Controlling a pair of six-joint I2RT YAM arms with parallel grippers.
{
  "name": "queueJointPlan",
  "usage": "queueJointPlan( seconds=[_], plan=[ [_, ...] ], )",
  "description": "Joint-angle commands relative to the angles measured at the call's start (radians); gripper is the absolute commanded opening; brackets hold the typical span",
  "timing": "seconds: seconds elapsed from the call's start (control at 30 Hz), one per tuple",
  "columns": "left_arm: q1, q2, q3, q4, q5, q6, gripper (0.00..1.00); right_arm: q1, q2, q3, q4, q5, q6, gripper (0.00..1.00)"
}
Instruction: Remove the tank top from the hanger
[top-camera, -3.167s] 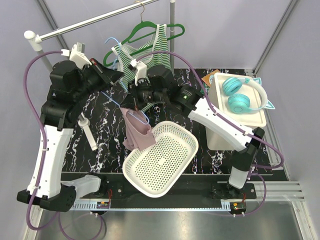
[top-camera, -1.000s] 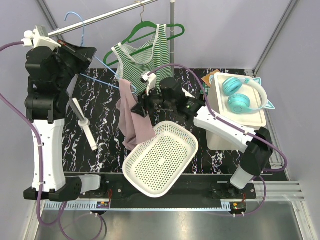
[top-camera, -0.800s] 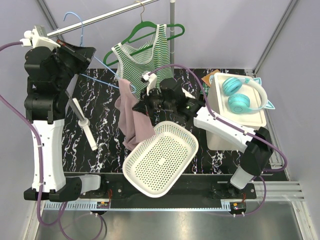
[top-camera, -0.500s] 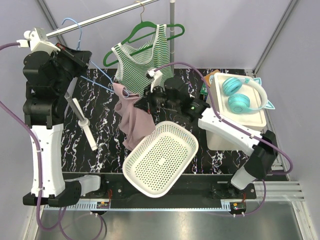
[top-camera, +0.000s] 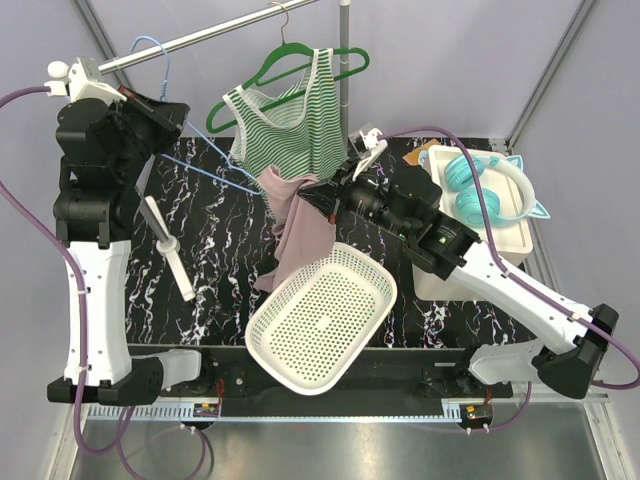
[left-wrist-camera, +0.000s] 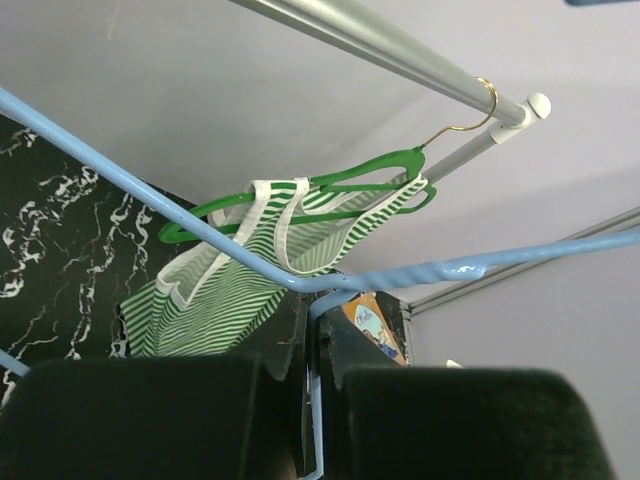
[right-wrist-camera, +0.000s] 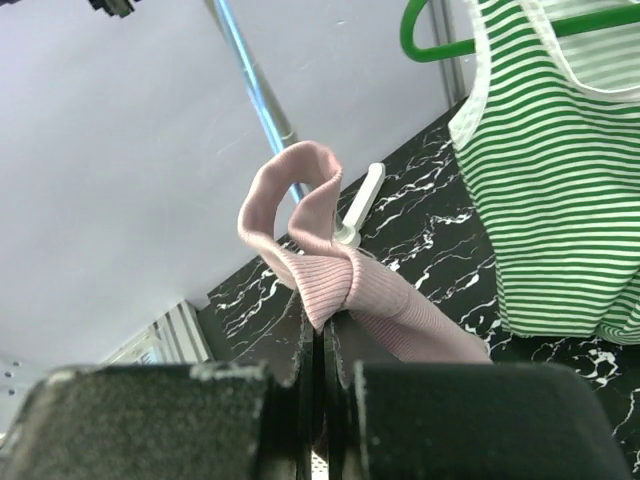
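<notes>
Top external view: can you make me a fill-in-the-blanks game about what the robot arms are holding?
1. The right gripper is shut on the ___ tank top.
2. The ___ gripper is shut on the blue hanger.
3. The striped top hangs from the rail on a ___ hanger.

Missing words: pink; left; green.
</notes>
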Motion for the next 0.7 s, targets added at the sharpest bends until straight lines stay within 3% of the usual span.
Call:
queueJointPlan(
  seconds=[0.0,0.27,0.43,0.67],
  plan=[
    [0.008,0.007,0.011,0.069,0.076,-0.071,0.0,-0.009,0.031,0.077,0.021,0.095,-0.002,0.0],
    [0.028,0.042,0.017,0.131,0.337,-0.33,0.0,-0.038,0.119,0.329,-0.088,-0.005,0.018,0.0],
    [0.046,0.076,0.049,0.145,0.357,-0.381,0.0,-0.04,0.169,0.516,-0.137,-0.028,-0.014,0.0],
    [0.168,0.154,0.058,0.265,0.521,-0.569,0.0,-0.037,0.231,0.807,-0.215,-0.027,-0.129,0.0]
  ],
)
